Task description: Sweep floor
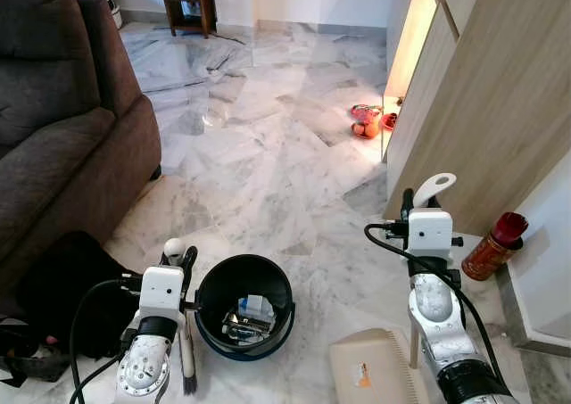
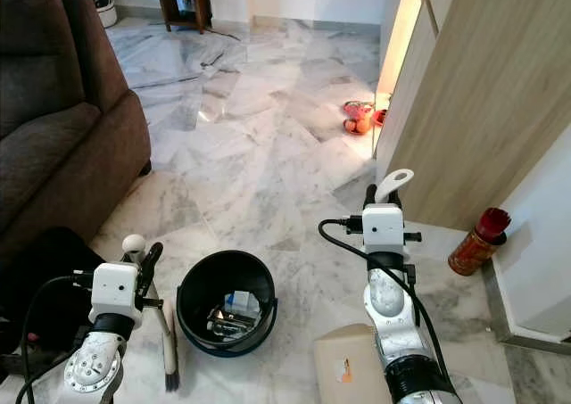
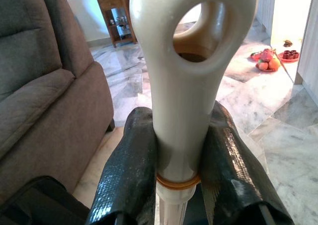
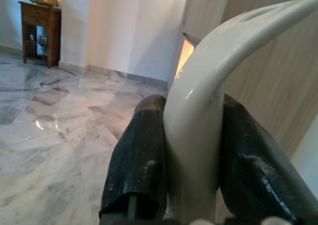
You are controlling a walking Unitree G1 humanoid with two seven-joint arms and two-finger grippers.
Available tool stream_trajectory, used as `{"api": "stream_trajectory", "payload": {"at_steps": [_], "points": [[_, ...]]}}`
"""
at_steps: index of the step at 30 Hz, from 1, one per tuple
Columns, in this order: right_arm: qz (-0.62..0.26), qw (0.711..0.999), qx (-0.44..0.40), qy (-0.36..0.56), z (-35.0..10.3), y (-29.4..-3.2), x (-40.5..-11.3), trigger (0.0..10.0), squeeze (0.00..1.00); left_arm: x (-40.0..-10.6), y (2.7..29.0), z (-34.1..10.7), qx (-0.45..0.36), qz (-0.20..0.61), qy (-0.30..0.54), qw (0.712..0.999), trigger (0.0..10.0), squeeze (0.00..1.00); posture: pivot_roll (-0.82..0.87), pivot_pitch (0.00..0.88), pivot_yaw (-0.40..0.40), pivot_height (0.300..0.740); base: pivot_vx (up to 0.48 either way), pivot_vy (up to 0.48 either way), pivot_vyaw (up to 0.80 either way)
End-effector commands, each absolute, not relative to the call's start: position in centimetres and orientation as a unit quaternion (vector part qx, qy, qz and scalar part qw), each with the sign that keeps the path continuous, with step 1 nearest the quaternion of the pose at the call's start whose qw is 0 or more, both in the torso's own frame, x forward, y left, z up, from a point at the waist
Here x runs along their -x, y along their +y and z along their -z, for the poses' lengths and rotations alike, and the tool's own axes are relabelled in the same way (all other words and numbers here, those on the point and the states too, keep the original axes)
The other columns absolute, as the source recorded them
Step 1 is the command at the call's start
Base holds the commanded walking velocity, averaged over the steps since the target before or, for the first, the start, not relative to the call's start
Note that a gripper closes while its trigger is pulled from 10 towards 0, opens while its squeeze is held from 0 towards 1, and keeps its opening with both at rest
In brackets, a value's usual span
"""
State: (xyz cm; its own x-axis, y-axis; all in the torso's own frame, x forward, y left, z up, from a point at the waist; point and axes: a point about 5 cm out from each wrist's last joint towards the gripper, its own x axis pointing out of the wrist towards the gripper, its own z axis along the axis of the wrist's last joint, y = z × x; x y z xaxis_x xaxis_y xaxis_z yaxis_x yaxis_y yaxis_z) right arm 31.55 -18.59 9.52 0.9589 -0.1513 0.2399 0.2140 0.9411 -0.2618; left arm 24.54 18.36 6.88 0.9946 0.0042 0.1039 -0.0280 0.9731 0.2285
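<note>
Left wrist view: the left gripper (image 3: 180, 155) pinches the cream brush handle (image 3: 185, 81) tight between both black fingers (image 3: 130, 170). Just to its right sits the black bucket (image 1: 244, 307) on the marble floor (image 1: 268, 154). Over on the right, the right gripper (image 4: 191, 155) clamps the dustpan handle (image 4: 208, 106), the beige dustpan (image 1: 373, 366) low beside that arm.

Bright, even daylight. A warm glow spills from the gap beside the cabinet (image 1: 482, 110) on the right, and the marble floor (image 1: 268, 154) shows glare far off. The sofa (image 1: 62, 136) looks dark. Head views are sharp; wrist backgrounds soft.
</note>
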Motion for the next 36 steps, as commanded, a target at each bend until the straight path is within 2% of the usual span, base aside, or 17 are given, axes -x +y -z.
{"api": "stream_trajectory", "payload": {"at_steps": [1, 21, 36], "points": [[0.098, 0.981, 0.123, -0.111, -9.9, -18.8, -31.9, 10.0, 0.0, -24.6, 18.2, -7.6, -0.12, -0.005, -0.067, 0.99, 10.0, 0.0, 0.16, 0.086, 0.003, 0.74, 0.0, 0.0, 0.0], [0.1, 0.989, 0.079, -0.068, -8.0, -18.9, -31.9, 10.0, 0.0, -24.8, 18.3, -7.8, -0.123, -0.005, -0.072, 0.99, 10.0, 0.0, 0.17, 0.045, 0.011, 0.74, 0.0, 0.0, 0.0], [0.098, 0.99, 0.077, -0.068, -7.8, -18.9, -31.8, 10.0, 0.0, -25.0, 18.1, -7.9, -0.123, -0.003, -0.074, 0.99, 10.0, 0.0, 0.16, 0.068, 0.009, 0.74, 0.0, 0.0, 0.0]]}}
